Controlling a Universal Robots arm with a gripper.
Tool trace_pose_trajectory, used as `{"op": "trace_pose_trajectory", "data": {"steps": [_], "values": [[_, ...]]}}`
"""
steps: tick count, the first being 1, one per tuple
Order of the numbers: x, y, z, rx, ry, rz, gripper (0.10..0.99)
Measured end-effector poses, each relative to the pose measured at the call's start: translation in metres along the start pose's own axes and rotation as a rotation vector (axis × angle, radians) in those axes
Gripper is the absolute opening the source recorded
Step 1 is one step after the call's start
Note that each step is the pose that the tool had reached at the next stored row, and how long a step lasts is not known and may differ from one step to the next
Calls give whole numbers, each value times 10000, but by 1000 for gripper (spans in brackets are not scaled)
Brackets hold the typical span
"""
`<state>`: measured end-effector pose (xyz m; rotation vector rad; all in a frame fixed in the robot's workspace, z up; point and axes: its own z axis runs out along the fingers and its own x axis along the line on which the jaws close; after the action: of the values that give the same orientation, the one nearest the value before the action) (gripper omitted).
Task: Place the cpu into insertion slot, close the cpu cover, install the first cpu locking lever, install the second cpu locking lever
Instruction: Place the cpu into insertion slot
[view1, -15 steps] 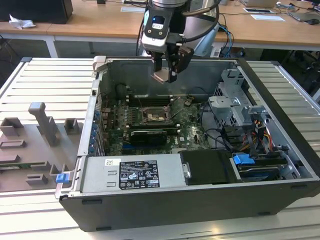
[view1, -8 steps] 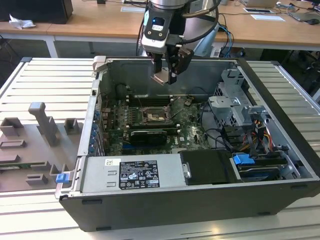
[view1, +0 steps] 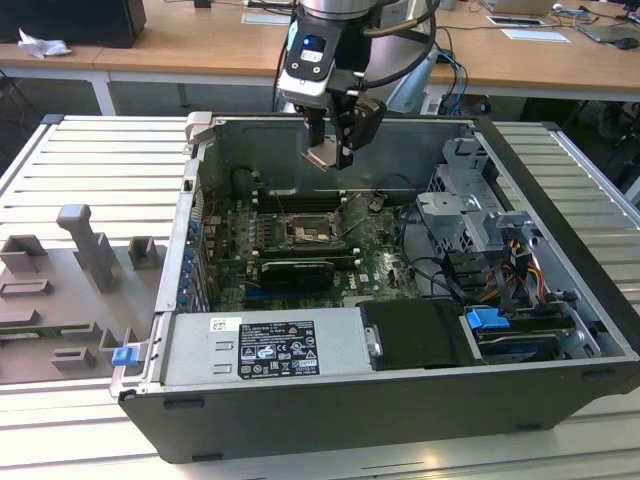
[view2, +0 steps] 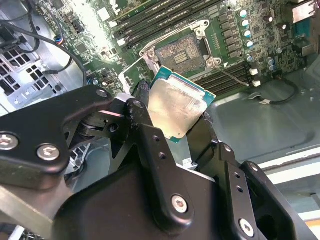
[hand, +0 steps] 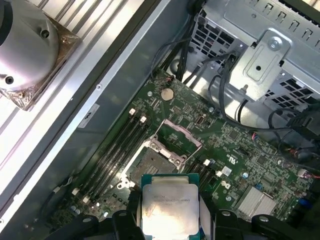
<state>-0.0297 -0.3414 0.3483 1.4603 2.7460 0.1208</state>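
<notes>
My gripper (view1: 330, 152) hangs above the open computer case, shut on the cpu (view1: 322, 157), a flat silvery-beige square with a green edge. In the second wrist view the cpu (view2: 177, 107) (hand: 170, 205) sits tilted between the black fingers (view2: 142, 107). The insertion slot (view1: 312, 235) (view2: 181, 51) (hand: 156, 166) lies below on the green board with its dark centre exposed. The cpu cover (hand: 180, 136) stands swung up from the socket's edge. The cpu is clear of the slot, well above it.
A long black card (view1: 295, 272) lies just in front of the socket, and memory slots (hand: 117, 150) run beside it. A metal drive cage (view1: 470, 215) with cables is at the exterior view's right. The power supply (view1: 265, 350) is at the front, and a grey fixture tray (view1: 70, 290) is outside the case.
</notes>
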Motion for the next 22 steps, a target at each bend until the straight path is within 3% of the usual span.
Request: {"op": "trace_pose_trajectory", "data": {"steps": [8,22], "values": [[0,-2,20,14,-100,803,541],[0,-4,47,54,-240,1592,541]]}}
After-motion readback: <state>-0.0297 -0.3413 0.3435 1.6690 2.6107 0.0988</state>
